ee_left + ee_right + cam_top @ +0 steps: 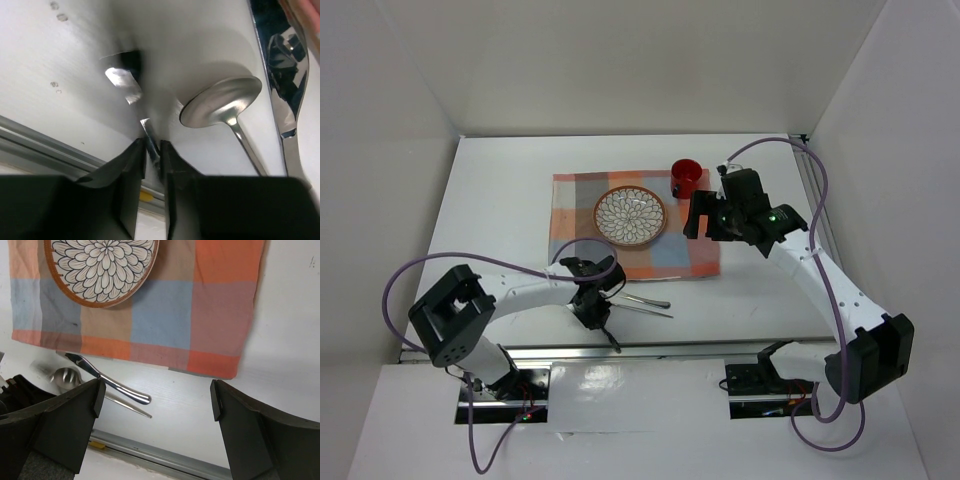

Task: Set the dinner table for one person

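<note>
My left arm [525, 290] and right arm [820, 272] are white with black joints and black fingers [55, 425]. Purple cables [386, 295] loop from each, and a green light [772, 213] glows on the right.

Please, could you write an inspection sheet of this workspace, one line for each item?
Surface: white dinner table, metal rail along its near edge.
Job's things: plate on the checkered placemat; red cup at its far right corner; spoon and knife lie on the table by its near edge.
Clutter: nothing seen.
Grippers: left gripper low over the table, a thin metal utensil, blurred, between narrow jaws, grip uncertain; right gripper open, holds nothing.
Cables: purple cable loops at the left arm, another at the right.
Surroundings: white walls.
</note>
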Motion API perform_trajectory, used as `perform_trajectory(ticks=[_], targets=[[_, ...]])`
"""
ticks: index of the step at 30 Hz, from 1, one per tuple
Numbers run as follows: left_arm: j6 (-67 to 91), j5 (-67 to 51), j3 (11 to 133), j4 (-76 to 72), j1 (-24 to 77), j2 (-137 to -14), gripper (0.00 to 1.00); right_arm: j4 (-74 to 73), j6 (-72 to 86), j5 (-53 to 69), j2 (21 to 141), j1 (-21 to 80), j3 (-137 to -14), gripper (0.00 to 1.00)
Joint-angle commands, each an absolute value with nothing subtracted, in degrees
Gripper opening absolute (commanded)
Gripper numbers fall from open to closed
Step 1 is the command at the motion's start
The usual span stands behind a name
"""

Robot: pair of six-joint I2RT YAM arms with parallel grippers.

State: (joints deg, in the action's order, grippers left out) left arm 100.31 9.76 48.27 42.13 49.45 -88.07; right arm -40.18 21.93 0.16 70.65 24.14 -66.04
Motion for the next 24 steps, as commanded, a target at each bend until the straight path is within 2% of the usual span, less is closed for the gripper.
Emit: perform_trajectory(ticks=[1,3,4,6,12,15,19,24], targets=[[101.8,9.9,47.6,42.4,49.2,-88.3,0.24,-41.1,21.2,-0.8,69.0,24.4,-65.9,1.0],[101.8,9.9,47.5,44.7,49.2,-87.3,0.15,-41.1,21.2,-1.3,69.0,24.4,-65.9,1.0],[101.8,9.9,47.5,45.6,49.2,-85.8,0.07,-41.1,20.7,-1.3,69.0,24.4,-66.4,1.0],[102.3,10.6,47.0,48.1,49.2,-83.9,0.0,-41.1,20.7,-1.3,69.5,24.4,-66.4,1.0],[103.0,16.2,49.9,59.9,51.1,-73.8,0.0,-40.1,20.7,-1.8,70.0,24.4,-66.4,1.0],[96.0,18.2,53.9,66.0,50.1,-71.0,0.0,-39.5,20.1,-2.9,70.6,24.4,-65.9,1.0],[80.5,24.5,65.3,70.0,45.7,-74.8,0.0,-39.5,20.1,-2.9,71.1,24.4,-65.9,1.0],[56.6,24.7,80.8,62.4,40.2,-85.8,0.0,-38.4,20.1,0.5,69.5,25.0,-64.1,1.0]])
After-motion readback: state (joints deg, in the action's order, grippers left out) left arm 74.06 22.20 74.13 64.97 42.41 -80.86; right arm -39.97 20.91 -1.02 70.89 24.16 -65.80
